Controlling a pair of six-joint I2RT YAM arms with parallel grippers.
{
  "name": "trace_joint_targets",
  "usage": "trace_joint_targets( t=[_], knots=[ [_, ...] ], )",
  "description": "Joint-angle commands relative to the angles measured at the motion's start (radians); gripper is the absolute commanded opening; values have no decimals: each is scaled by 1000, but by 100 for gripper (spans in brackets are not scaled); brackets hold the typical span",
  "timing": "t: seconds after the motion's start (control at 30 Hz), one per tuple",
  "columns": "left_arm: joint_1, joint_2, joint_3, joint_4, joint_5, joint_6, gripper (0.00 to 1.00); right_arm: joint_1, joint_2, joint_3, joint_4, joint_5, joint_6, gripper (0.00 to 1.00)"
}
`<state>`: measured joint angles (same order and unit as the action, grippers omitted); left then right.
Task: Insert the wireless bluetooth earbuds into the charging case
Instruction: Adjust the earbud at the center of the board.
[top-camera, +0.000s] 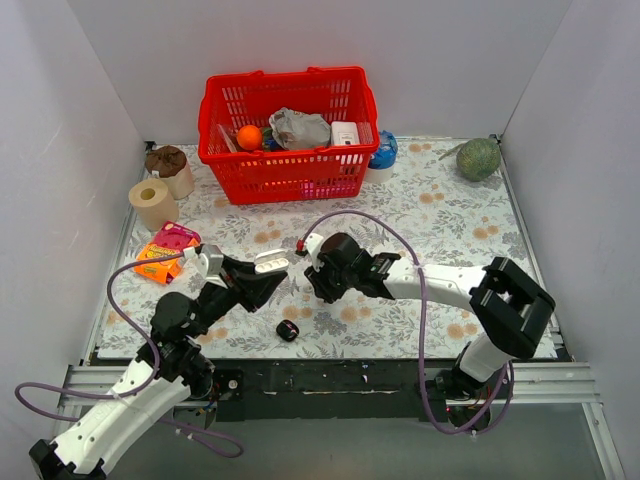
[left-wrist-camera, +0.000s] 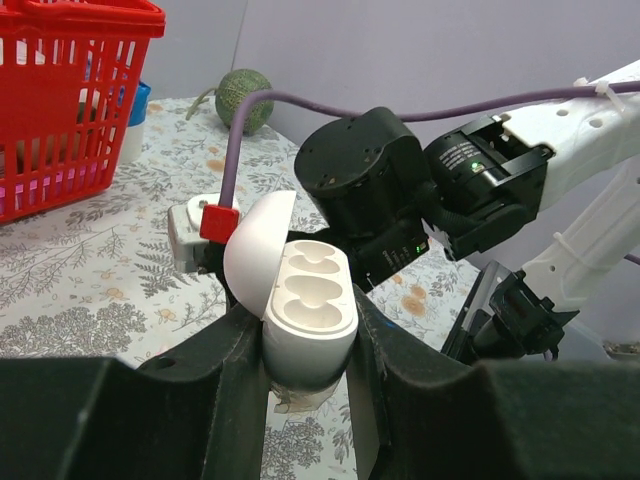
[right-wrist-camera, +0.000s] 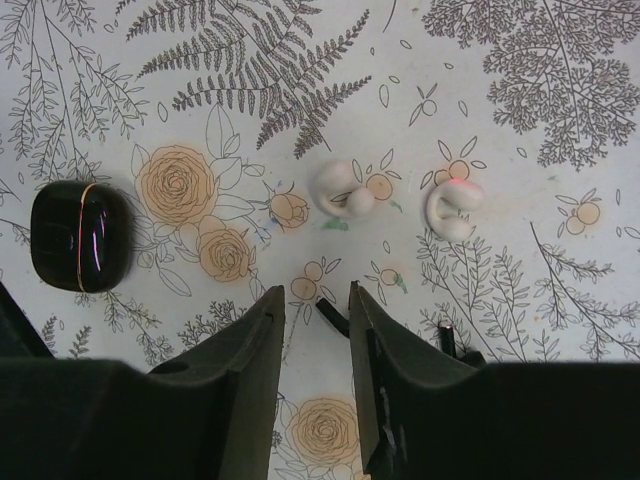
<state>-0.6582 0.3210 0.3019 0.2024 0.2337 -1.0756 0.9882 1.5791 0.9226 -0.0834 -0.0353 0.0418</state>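
The black charging case (top-camera: 288, 330) lies shut on the flowered cloth in front of both grippers; it also shows at the left of the right wrist view (right-wrist-camera: 80, 235). My right gripper (right-wrist-camera: 315, 300) hangs open just above the cloth. One short black earbud stem (right-wrist-camera: 333, 315) lies between its fingers, against the right one. A second black stem (right-wrist-camera: 447, 340) pokes out to the right of that finger. My left gripper (left-wrist-camera: 305, 325) is shut on an open, empty white pill-shaped case (left-wrist-camera: 310, 290) and holds it above the cloth beside my right gripper (top-camera: 318, 285).
Two white earbuds (right-wrist-camera: 342, 190) (right-wrist-camera: 450, 208) lie on the cloth just beyond my right fingertips. A red basket (top-camera: 288, 130) full of items stands at the back. A paper roll (top-camera: 152, 203) and orange packets (top-camera: 165, 250) are at the left, and a green ball (top-camera: 478, 158) is at the back right.
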Motion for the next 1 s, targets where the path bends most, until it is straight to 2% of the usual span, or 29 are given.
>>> trace_joint_targets(
  t=[0.0, 0.13, 0.53, 0.97],
  knots=[
    [0, -36, 34, -38, -31, 2, 0, 1, 31, 50, 73, -55, -37, 39],
    [0, -46, 40, -55, -37, 5, 0, 13, 73, 70, 100, -77, -69, 43],
    [0, -86, 51, -110, -57, 13, 0, 13, 193, 145, 102, -86, -79, 41],
    [0, -94, 49, -127, -65, 16, 0, 13, 246, 183, 85, -63, -76, 43]
  ],
)
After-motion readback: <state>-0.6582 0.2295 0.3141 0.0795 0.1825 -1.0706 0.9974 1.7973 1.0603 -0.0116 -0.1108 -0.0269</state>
